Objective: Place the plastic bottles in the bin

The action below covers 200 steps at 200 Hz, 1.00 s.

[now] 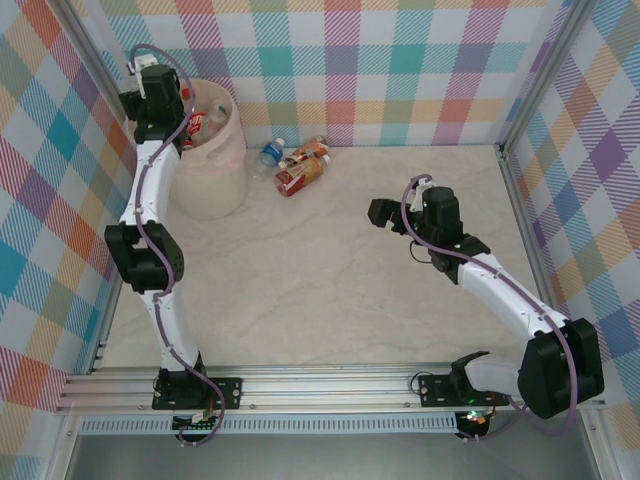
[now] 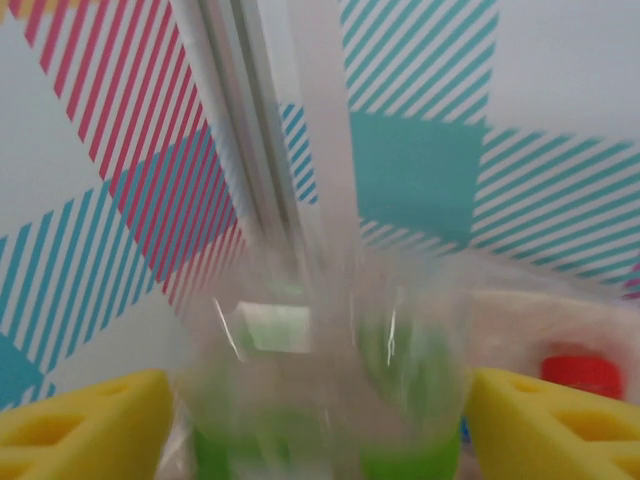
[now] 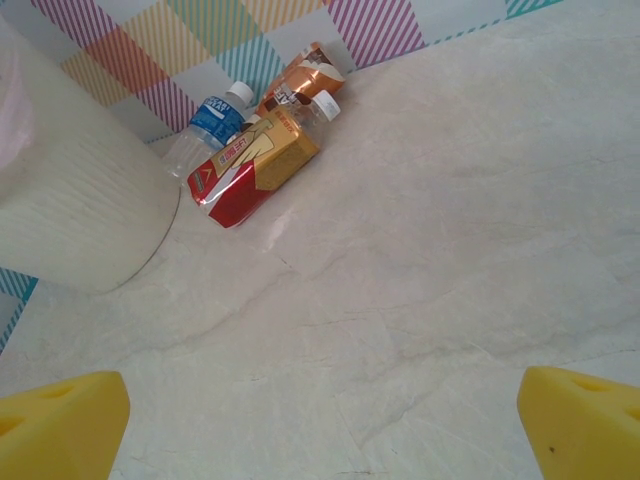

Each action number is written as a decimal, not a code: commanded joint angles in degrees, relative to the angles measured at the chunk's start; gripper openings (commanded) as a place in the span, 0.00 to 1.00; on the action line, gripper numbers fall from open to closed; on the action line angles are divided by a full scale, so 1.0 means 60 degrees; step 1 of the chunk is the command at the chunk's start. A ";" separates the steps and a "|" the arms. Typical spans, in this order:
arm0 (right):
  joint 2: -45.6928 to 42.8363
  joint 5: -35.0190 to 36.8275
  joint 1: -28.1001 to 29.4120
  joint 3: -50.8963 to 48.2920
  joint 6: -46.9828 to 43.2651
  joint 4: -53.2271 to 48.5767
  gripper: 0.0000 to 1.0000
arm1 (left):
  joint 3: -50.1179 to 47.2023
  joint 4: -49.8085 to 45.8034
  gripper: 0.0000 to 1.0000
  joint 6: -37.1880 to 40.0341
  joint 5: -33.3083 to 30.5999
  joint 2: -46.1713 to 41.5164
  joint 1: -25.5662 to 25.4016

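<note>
Where overhead shows the bin (image 1: 215,185), left wrist adds a green-labelled bottle (image 2: 320,400) (blurred).

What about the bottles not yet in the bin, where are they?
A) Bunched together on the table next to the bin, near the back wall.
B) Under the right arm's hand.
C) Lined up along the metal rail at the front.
A: the bottles lie in a cluster on the table beside the bin, close to the back wall.
</note>
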 commanded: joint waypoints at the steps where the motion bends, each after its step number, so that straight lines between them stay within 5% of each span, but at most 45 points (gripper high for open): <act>1: -0.0037 0.0090 -0.0053 0.0367 0.0015 -0.0069 1.00 | 0.1500 -0.1265 0.89 -0.0351 -0.0747 0.0321 0.0089; 110: 0.0125 0.0057 -0.0042 0.0371 -0.0136 0.0380 1.00 | 0.2159 -0.3471 1.00 -0.2561 0.0923 -0.0545 0.0016; 200: -0.0183 0.0133 -0.0046 0.0105 0.0191 0.0538 1.00 | 0.1156 -0.3194 1.00 -0.3155 0.2643 -0.1565 -0.0913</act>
